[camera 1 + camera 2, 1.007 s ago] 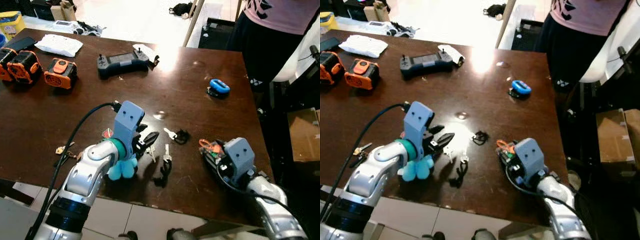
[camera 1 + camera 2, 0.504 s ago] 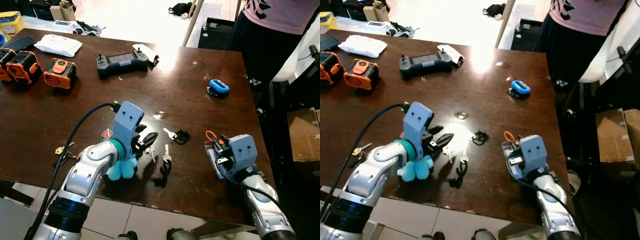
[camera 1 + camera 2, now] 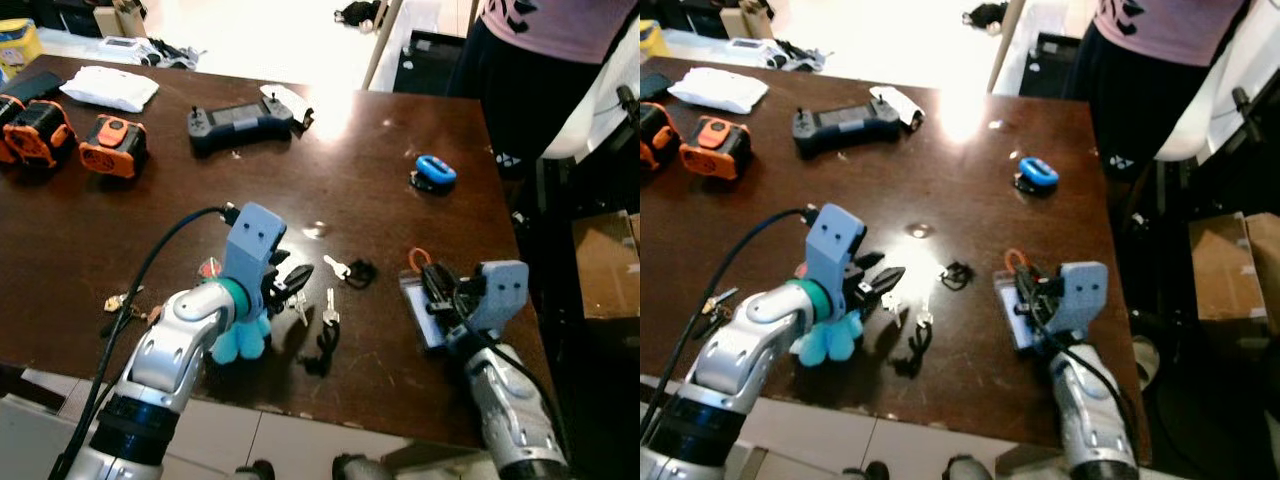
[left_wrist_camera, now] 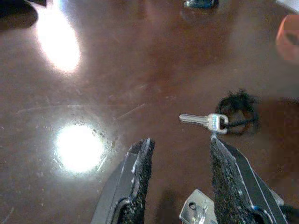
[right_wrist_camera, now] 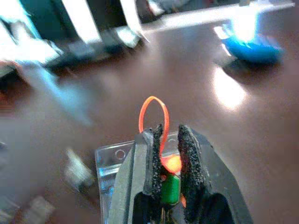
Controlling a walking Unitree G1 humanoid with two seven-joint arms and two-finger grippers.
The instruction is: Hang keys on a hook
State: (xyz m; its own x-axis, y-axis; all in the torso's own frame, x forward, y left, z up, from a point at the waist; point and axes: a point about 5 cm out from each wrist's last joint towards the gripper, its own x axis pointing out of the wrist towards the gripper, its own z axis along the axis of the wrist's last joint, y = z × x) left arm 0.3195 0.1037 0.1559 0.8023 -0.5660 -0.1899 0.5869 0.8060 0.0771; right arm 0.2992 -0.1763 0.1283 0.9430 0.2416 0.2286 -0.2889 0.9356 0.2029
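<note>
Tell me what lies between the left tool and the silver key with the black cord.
Bare brown tabletop: in the left wrist view, nothing sits between the open left tool and the silver key.

I see a dark brown glossy wooden table (image 3: 120, 225). Lying on it: two orange-and-black battery packs (image 3: 75, 140), a white folded cloth (image 3: 110, 88), a dark handheld controller (image 3: 238, 125), a blue oval tape-like object (image 3: 435, 172), a silver key on a black cord (image 3: 348, 269), further loose keys (image 3: 325, 320), and a key bunch (image 3: 125, 305) near the left edge; my right gripper holds a clear plastic card holder.
</note>
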